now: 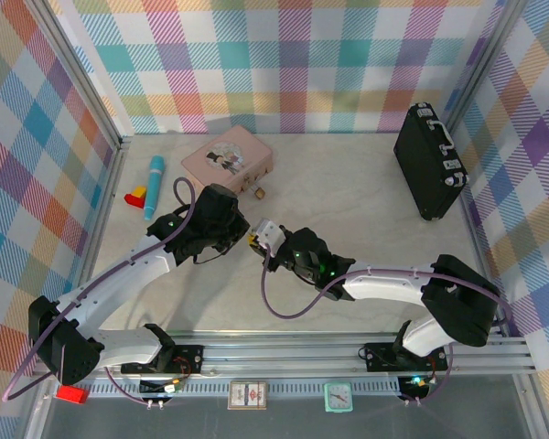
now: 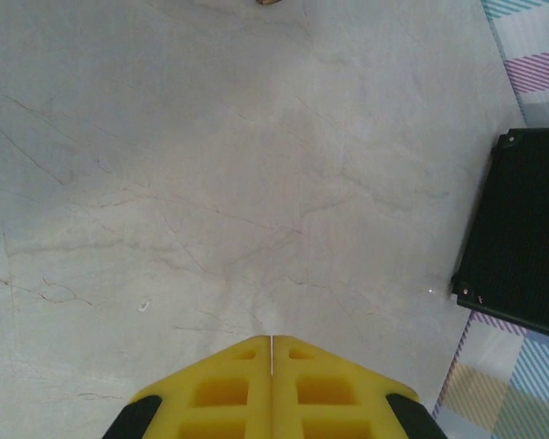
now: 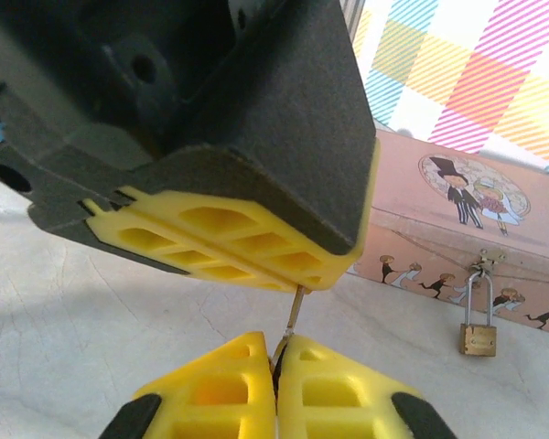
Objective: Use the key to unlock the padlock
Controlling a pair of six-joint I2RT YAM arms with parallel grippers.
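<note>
Top view: the left hand and right hand stood tip to tip just in front of the pink tin, off its front right corner. The padlock sat against the tin's front face. The card and small clock on the rail, well nearer than the tin, were too small to read.

Left wrist view: the left fingers were pressed flat together over bare desk.

Right wrist view: the key bridged both hands. The right hand was clenched on its lower end, the left clenched on its upper end. The padlock hung from the tin's hasp, apart from both hands.

Risks, as judged: with two grips on one sliver, a pull before either lets go could bend it or flick it out. A shallow tip grip could let it tilt and miss the keyhole. The free-hanging padlock would likely swing away when pushed.

The lid showed cartoon figures, one in a top hat. No lettering or brand was legible.
</note>
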